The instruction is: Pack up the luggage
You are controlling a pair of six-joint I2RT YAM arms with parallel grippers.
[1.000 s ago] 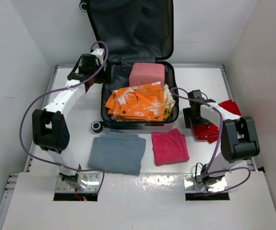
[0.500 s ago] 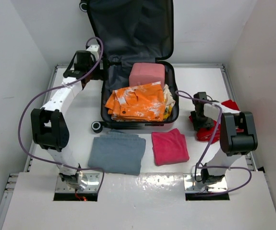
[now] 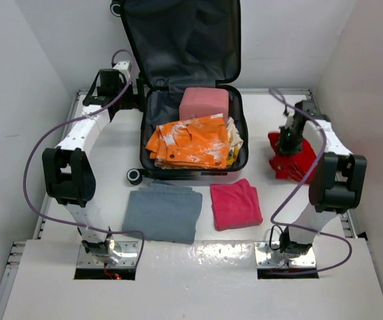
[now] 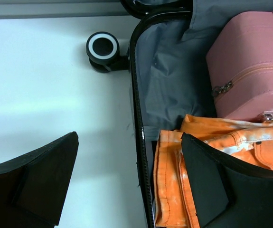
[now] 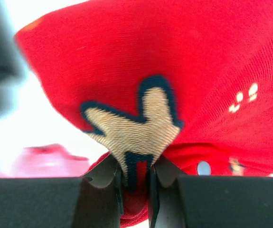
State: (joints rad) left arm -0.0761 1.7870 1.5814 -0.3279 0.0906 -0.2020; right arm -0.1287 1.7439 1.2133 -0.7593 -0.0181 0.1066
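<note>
The luggage [image 3: 144,133] lies open at the back middle of the table, its dark lid [image 3: 178,40] raised. Inside are a pink case [image 3: 204,103] and an orange garment [image 3: 188,141]. My left gripper [image 3: 134,100] is open over the luggage's back left corner; in the left wrist view the gripper [image 4: 129,137] straddles the black rim [image 4: 137,95] beside the orange garment [image 4: 174,190]. My right gripper [image 3: 288,141] is right of the luggage, shut on a red garment [image 3: 296,163]. The right wrist view shows the gripper [image 5: 136,183] pinching the red garment [image 5: 150,52] at its tan star patch [image 5: 131,128].
A folded grey cloth [image 3: 162,212] and a folded pink-red towel [image 3: 236,203] lie in front of the luggage. A luggage wheel [image 3: 134,177] sticks out at its near left corner, another wheel [image 4: 102,46] at the back left. White walls close in both sides.
My right gripper has shut on the red garment and swung toward the back, bunching the cloth with it. My left arm has drawn back and left, still open.
</note>
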